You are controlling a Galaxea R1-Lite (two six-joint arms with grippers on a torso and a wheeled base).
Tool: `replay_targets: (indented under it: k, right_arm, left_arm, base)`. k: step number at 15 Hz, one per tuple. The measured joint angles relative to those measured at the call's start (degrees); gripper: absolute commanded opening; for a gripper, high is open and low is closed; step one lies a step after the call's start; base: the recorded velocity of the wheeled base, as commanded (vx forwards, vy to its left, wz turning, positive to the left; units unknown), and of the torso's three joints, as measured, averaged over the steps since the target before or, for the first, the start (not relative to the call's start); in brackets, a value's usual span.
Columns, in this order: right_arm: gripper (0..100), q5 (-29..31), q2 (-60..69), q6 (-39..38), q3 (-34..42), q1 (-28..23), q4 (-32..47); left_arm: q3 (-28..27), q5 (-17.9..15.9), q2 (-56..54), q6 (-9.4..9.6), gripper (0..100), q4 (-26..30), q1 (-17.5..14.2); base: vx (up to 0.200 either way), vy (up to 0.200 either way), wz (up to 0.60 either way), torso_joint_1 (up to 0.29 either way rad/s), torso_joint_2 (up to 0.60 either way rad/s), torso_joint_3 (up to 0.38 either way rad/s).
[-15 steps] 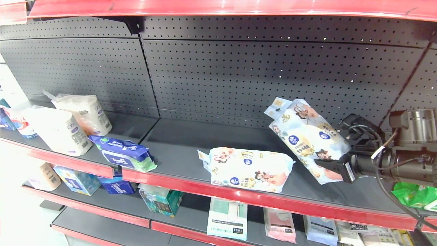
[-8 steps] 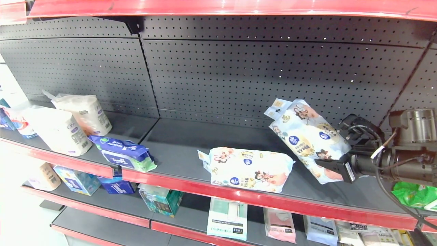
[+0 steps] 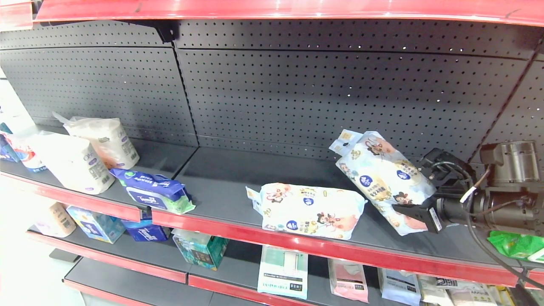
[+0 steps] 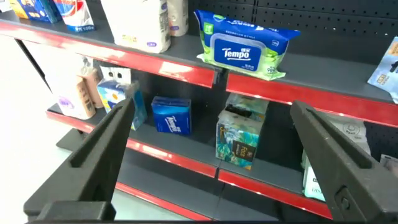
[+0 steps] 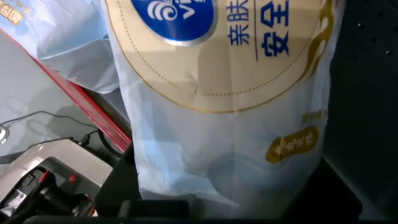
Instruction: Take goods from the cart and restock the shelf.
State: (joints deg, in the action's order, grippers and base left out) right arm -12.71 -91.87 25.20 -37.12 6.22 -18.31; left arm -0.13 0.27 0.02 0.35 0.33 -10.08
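The right gripper point(image 3: 418, 187) pinches a cartoon-printed pack point(image 3: 382, 170) near its lower end and holds it tilted over the right part of the grey shelf point(image 3: 238, 178), its top corner near the pegboard back. Just to its left, a second pack point(image 3: 310, 210) lies flat by the red edge. The left gripper point(image 4: 211, 155) hangs spread wide, facing the lower shelves.

Dark shelf point(image 3: 238, 178): white tissue packs point(image 3: 72, 161), blue wipes point(image 3: 155, 192), cartoon-printed pack point(image 3: 310, 210)
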Motion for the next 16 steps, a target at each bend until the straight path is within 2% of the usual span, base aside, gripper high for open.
replay_targets:
  k: [7,11,13,16]
  right_arm:
    - [0,0.0,-1.5,0.1,-0.3,0.0,-1.2]
    - [0,-0.8,-4.2,2.5,-3.6,-0.2,-1.2]
    - [0,-2.9,-6.3,4.9,-6.5,-1.4,-1.3]
    - [0,-8.6,-10.9,14.6,-11.1,-4.4,-1.1]
  left_arm:
    - [0.0,0.0,0.0,-0.02,100,0.0,0.0]
    - [0.0,0.0,0.0,-0.02,100,0.0,0.0]
    - [0.0,0.0,0.0,-0.02,100,0.0,0.0]
    - [0.0,0.0,0.0,-0.02,100,0.0,0.0]
  base:
    - [0.000,0.000,0.00,0.000,0.00,0.000]
    - [0.000,0.000,0.00,0.000,0.00,0.000]
    - [0.000,0.000,0.00,0.000,0.00,0.000]
    - [0.000,0.000,0.00,0.000,0.00,0.000]
